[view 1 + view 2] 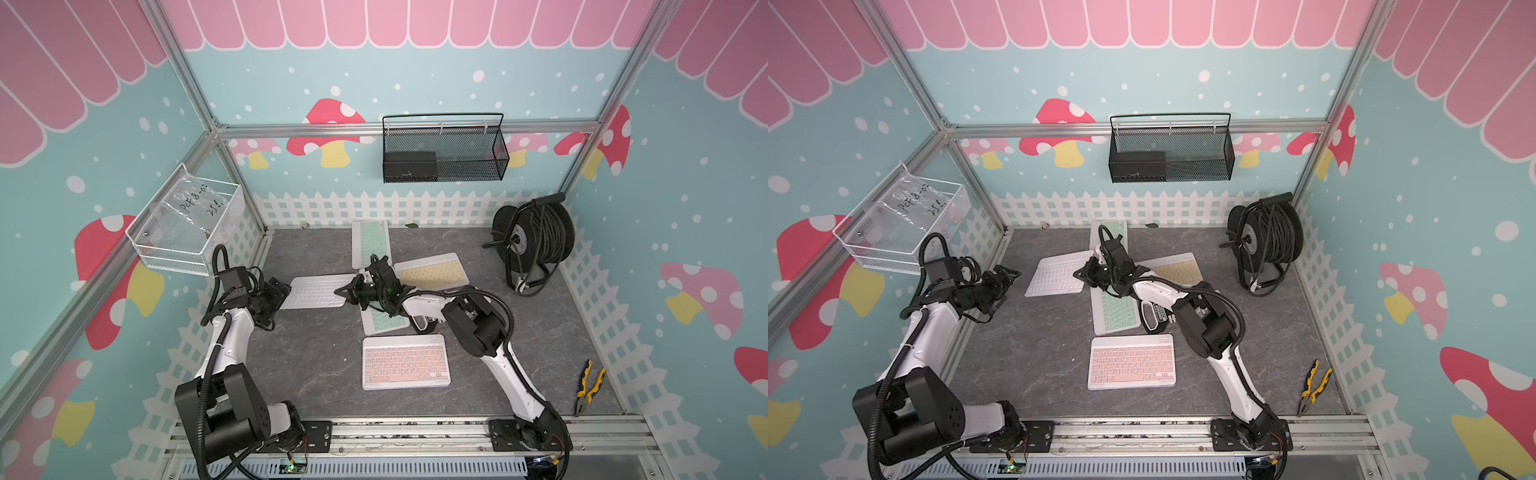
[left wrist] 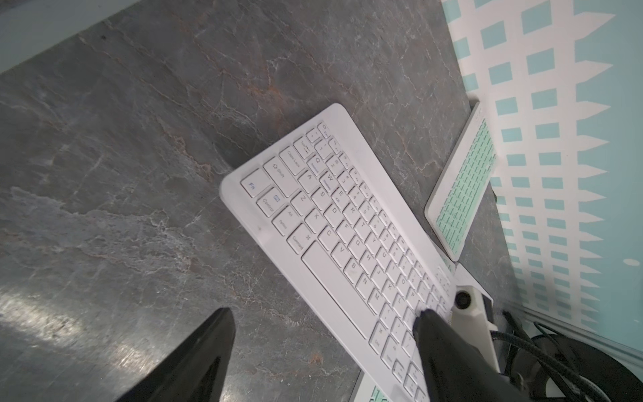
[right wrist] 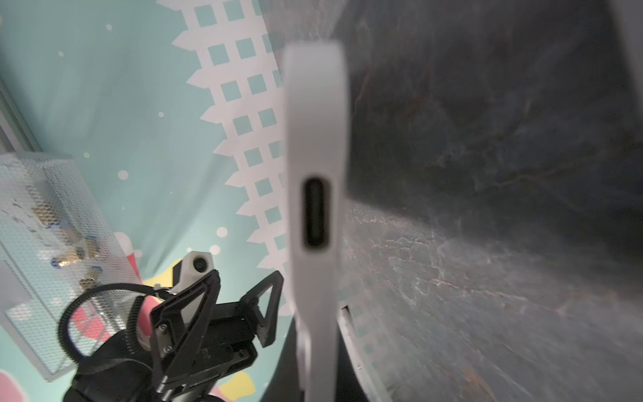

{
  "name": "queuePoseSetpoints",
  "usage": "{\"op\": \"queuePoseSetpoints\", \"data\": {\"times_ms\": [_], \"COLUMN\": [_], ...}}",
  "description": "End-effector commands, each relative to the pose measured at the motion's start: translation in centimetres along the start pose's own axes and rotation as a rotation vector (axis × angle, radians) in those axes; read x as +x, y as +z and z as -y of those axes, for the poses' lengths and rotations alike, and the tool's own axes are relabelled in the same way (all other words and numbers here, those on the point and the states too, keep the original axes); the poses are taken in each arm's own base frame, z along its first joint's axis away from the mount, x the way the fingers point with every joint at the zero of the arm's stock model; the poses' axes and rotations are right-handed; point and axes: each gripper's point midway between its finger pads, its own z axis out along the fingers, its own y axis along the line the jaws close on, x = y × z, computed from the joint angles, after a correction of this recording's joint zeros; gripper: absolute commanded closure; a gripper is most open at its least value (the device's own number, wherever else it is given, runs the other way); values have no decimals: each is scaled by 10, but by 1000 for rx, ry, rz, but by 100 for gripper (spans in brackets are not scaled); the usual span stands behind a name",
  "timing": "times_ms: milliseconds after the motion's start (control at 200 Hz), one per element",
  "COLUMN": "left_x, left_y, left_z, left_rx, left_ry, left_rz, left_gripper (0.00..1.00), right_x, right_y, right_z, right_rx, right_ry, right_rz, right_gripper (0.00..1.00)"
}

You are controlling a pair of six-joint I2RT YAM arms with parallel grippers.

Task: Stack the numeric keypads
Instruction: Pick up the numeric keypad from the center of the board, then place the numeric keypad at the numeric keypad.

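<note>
pink keypad (image 1: 405, 361) lies alone nearest the arms, nothing looks stacked yet. behind it the mint keypad (image 1: 384, 324) sits partly under the right arm (image 1: 478, 328), a black gadget (image 1: 420, 323) just beside it – both crowd a landing there. the right gripper (image 1: 347, 291) looks clamped on one end of the white keypad (image 1: 313, 291); the left gripper (image 1: 283, 293) stands jaws apart at the other end. next it needs squaring over a base. beyond – yellow keypad (image 1: 432, 272), far mint keypad (image 1: 370, 243), cable reel (image 1: 534, 237)

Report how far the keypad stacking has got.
Done: no finished stack; only the white keypad is lifted, not yet set on a mint keypad. In hand: right gripper jaws shut on the white keypad, left gripper jaws open at its other end. Left: square that pair, then add the yellow keypad, pink keypad and rear mint keypad.
</note>
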Motion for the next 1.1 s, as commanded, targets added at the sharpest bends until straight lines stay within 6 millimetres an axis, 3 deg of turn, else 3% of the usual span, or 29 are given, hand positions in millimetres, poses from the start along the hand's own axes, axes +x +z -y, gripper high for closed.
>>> {"op": "queuePoseSetpoints", "data": {"times_ms": [0,160,235,385,425,740,966,1091], "left_x": [0,5,12,27,31,86,150,169], "left_y": [-11,-29,-39,-57,-61,-96,-92,-71], "left_z": [26,53,64,74,77,115,155,151], "left_rx": [91,204,262,334,358,590,690,675], "left_ry": [70,95,89,104,116,270,461,451], "left_rz": [-51,-85,-102,-110,-118,-249,-411,-465], "left_gripper": [12,8,6,3,2,1,0,1], "right_x": [-12,2,11,32,38,55,95,105], "right_y": [-29,-55,-71,-121,-144,-282,-316,-330], "right_z": [-45,-92,-101,-109,-119,-84,-58,-39], "right_rx": [35,-8,1,-5,-27,-63,-137,-145], "right_ry": [-269,-522,-609,-728,-751,-718,-718,-682], "right_rz": [62,51,47,41,46,102,-10,-25], "right_gripper": [93,93,93,93,93,89,86,87]}}
